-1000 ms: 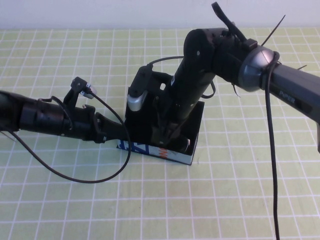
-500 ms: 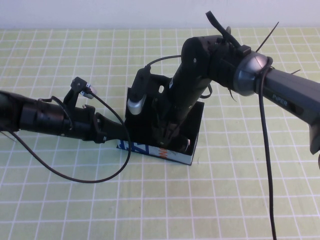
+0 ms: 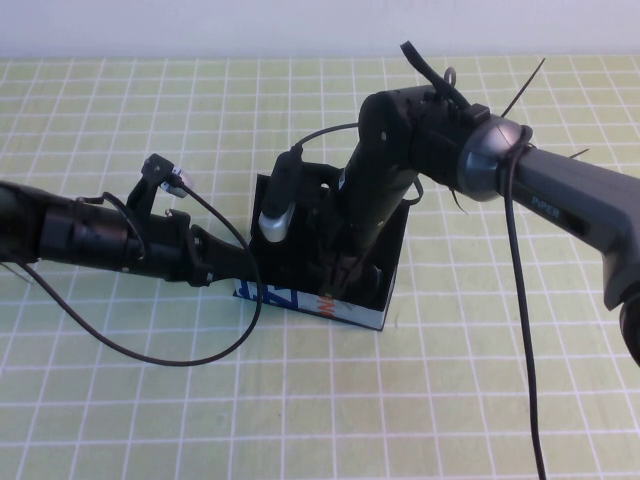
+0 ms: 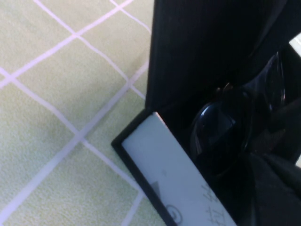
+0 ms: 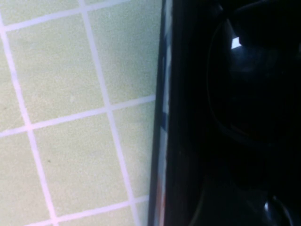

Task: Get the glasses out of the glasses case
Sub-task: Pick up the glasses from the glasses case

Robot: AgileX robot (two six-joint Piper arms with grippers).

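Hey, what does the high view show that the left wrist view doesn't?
Only the high view shows both arms: the left gripper at the glasses case's left end, the right gripper reaching down inside it, plus the case's blue, white and orange print. Only the left wrist view shows the glasses clearly, a dark lens lying inside beside a pale printed side. Both show the open case and the green checked tablecloth.

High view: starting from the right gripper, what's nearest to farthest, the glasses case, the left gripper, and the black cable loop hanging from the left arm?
1. Glasses case: the right gripper reaches down into it.
2. Left gripper: at the case's left side.
3. Cable loop: hanging from the left arm, farther left and nearer the camera.
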